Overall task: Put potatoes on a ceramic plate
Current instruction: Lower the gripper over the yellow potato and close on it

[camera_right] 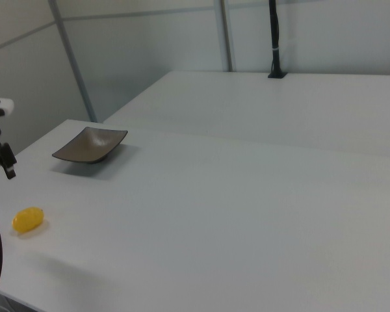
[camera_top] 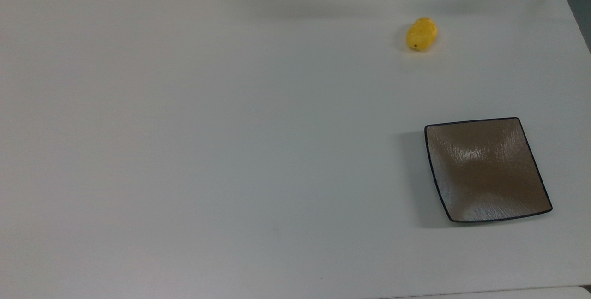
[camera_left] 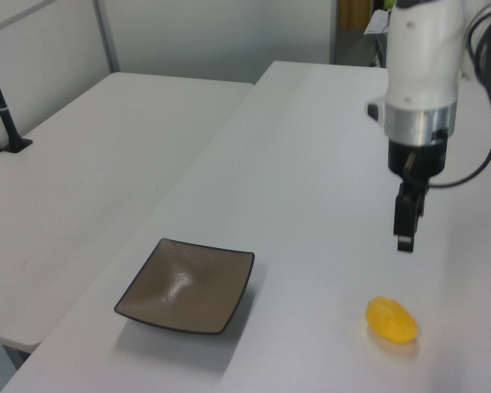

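1. Above, in the left view, we see the gripper (camera_left: pixel 406 223) hanging over the tabletop (camera_left: pixel 311 147), higher than the potato (camera_left: pixel 391 318) and apart from it, holding nothing; it is fully open.
2. Next, we find the potato (camera_top: pixel 421 34) lying on the bare tabletop (camera_top: pixel 208 128).
3. Finally, the ceramic plate (camera_top: pixel 487 170) sits empty, well apart from the potato, nearer the top view's lower edge.

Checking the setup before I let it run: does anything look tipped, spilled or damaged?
Nothing stands out. The potato lies whole on the white table, well apart from the ceramic plate, which sits flat, bare and unchipped. The gripper hangs above the table near the potato, touching nothing.
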Action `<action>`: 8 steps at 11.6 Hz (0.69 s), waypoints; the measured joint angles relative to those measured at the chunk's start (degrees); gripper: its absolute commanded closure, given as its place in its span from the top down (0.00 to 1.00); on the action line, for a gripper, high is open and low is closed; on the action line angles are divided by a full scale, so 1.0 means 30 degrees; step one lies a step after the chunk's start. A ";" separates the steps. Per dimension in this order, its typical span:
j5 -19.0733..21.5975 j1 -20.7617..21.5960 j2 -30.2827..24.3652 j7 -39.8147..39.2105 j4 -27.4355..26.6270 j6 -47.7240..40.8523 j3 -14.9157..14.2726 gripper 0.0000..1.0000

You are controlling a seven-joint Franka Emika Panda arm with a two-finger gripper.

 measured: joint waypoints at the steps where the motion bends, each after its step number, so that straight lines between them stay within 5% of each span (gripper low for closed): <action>1: 0.0000 0.0031 0.0317 0.0177 -0.1051 0.1454 0.0093 1.00; 8: -0.0059 0.0137 0.3135 0.1098 -0.2488 0.5697 0.0120 1.00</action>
